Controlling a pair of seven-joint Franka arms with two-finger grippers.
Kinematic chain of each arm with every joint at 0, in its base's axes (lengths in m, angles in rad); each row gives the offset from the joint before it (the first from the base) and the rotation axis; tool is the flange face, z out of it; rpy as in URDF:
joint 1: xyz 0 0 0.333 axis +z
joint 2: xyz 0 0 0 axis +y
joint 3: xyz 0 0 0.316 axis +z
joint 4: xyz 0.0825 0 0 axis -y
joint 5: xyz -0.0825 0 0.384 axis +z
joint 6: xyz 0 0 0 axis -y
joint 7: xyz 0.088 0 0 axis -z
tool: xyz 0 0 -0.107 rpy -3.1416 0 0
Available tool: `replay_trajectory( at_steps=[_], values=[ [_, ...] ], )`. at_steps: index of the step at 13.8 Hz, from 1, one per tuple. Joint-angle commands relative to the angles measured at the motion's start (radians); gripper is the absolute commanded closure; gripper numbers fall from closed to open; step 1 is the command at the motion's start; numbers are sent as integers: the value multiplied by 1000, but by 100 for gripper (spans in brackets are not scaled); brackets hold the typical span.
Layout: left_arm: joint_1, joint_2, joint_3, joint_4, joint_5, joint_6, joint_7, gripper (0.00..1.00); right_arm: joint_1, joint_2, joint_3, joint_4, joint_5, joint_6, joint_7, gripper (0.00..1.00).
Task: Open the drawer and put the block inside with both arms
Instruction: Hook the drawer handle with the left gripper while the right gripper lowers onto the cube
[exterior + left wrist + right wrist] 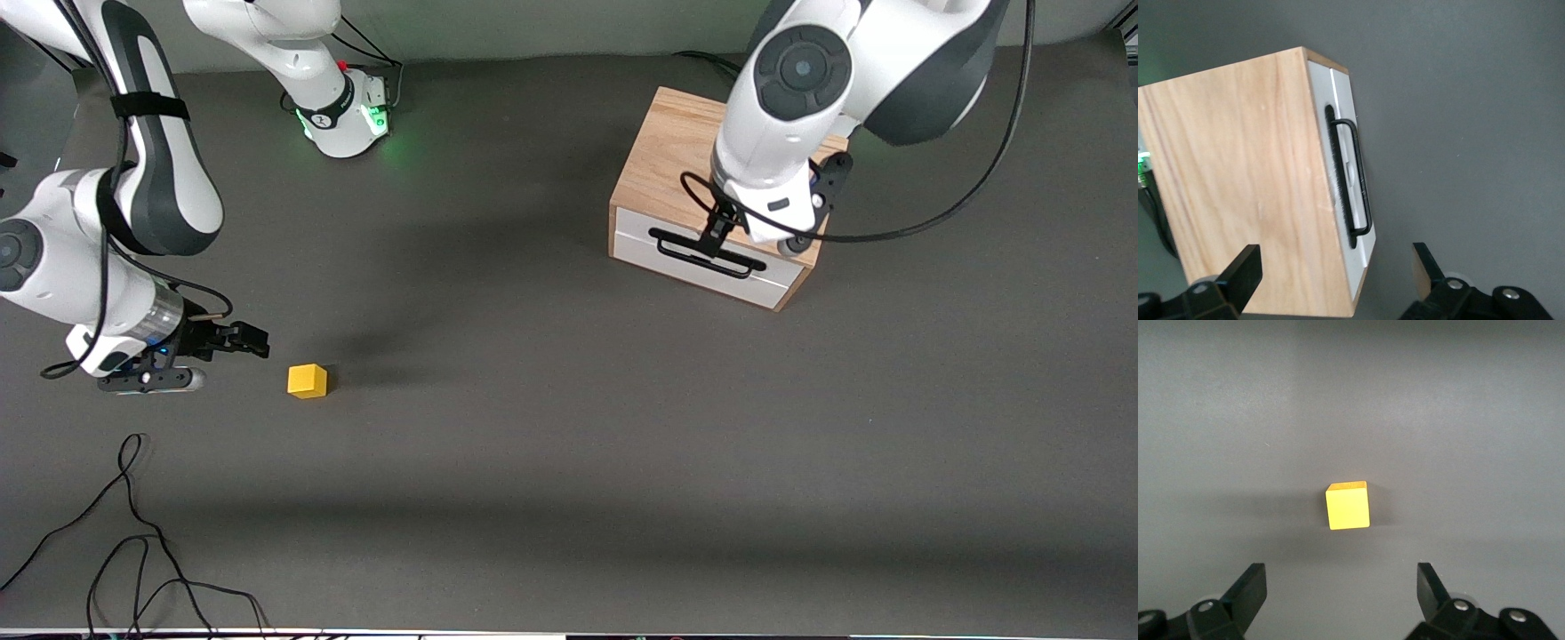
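Left tool (717,233) hangs spread and empty over the cabinet's (669,151) front edge, well above the shut drawer's (702,260) black handle (707,254); its fingers (1245,270) straddle the wooden top and the white front. Right tool (253,339), also spread and empty, sits well above the surface (569,462) toward the right arm's end, higher than the block (308,380), which lies apart from both fingertips (1253,587) with bare surface all round it.

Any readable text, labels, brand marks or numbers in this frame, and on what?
None can be read.
Right arm base: a dark band carries small white marking, too small to read.
Cabinet, drawer and block: no lettering visible.
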Motion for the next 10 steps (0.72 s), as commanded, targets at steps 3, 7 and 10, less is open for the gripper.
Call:
replay_trajectory(
  at_steps=[3,7,10],
  values=[
    [29,99,7,-68,4,168,-25,0,6,63,-6,-9,-8,85,-44,0],
    [28,125,8,-168,11,276,-50,0,6,151,-6,-33,-8,217,-66,0],
    [25,145,8,-202,21,331,-66,0,9,186,-7,-67,-11,303,-67,0]
  ],
)
